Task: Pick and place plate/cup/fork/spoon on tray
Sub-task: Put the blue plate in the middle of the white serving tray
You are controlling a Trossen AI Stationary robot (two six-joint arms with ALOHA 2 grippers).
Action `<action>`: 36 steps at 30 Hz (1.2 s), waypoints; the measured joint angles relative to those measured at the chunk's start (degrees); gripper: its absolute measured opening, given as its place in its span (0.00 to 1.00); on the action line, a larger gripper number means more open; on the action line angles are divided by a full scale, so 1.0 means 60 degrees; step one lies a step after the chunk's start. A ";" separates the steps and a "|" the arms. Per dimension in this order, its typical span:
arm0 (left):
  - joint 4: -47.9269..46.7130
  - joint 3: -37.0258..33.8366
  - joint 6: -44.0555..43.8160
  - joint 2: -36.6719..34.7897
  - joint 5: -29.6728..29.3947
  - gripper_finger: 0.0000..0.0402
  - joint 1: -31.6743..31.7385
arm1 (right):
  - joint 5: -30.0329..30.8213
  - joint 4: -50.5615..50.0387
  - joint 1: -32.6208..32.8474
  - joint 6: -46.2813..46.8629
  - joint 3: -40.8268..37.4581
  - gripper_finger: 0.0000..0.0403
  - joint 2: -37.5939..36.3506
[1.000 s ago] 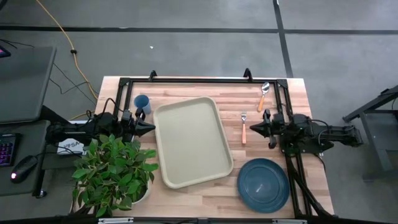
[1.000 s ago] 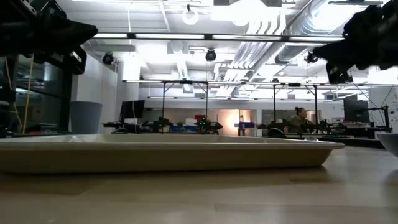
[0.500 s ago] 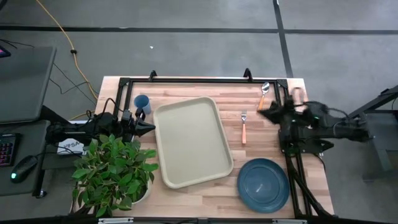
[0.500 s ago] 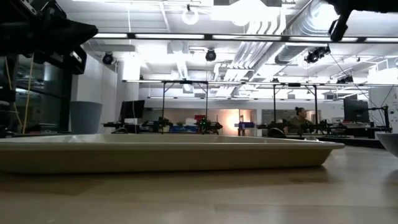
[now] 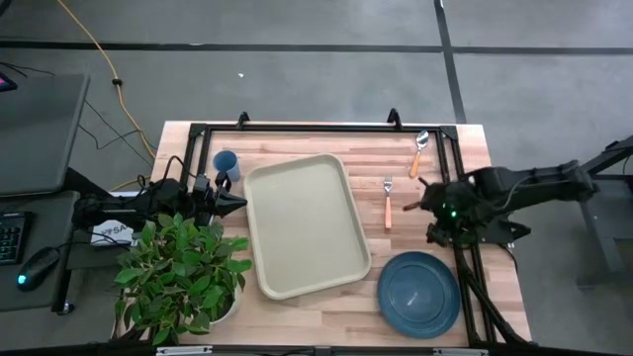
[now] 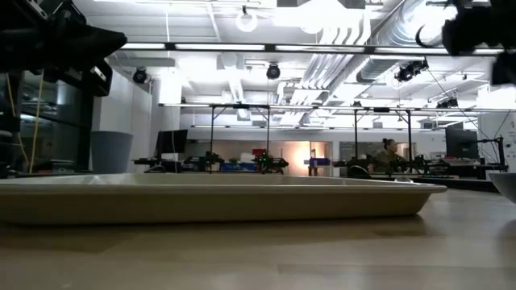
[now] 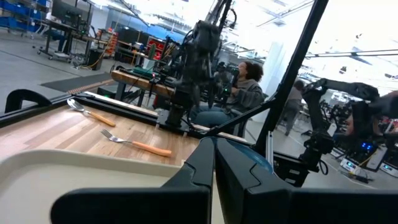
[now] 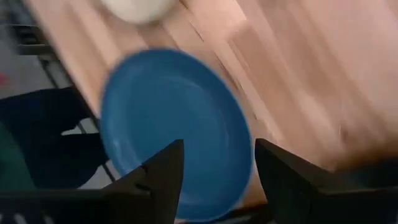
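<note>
The beige tray (image 5: 307, 225) lies mid-table. The dark blue plate (image 5: 418, 294) rests flat at the near right, with the light-blue cup (image 5: 226, 161) standing at the far left. The orange-handled fork (image 5: 388, 201) and spoon (image 5: 420, 148) lie on the wood right of the tray. My right gripper (image 5: 432, 210) hovers between the fork and the plate. It is open and tipped down, and the right wrist view shows its fingers (image 8: 161, 177) apart above the plate (image 8: 174, 124), touching nothing. My left gripper (image 5: 237, 203) waits shut at the tray's left edge.
A potted plant (image 5: 178, 272) fills the near left corner beside my left arm. A black frame rail (image 5: 316, 129) runs along the table's far edge and down its right side. People sit in the room beyond the table (image 7: 245, 93).
My right gripper has moved from beside the fork and swung briefly toward the far edge. It has then come back and tipped downward, so it now faces the plate. Nothing on the table has moved.
</note>
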 joint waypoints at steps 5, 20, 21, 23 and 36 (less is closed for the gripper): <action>0.0000 0.0000 0.0001 0.0001 0.0000 0.00 0.0000 | 0.0782 0.1389 0.1269 0.2860 -0.1314 0.47 0.0026; -0.0004 0.0000 0.0004 0.0004 0.0000 0.00 0.0000 | 0.1634 0.3333 0.3330 0.5482 -0.2210 0.47 0.2323; -0.0001 0.0000 0.0000 0.0000 0.0000 0.00 0.0003 | 0.1644 0.3371 0.3408 0.5481 -0.2210 0.47 0.2566; -0.0004 0.0000 0.0000 0.0004 0.0000 0.00 0.0001 | 0.1823 0.3304 0.3514 0.5406 -0.2210 0.47 0.3029; -0.0002 0.0000 0.0000 0.0002 0.0000 0.00 0.0002 | 0.1850 0.3365 0.3598 0.4736 -0.2207 0.19 0.4059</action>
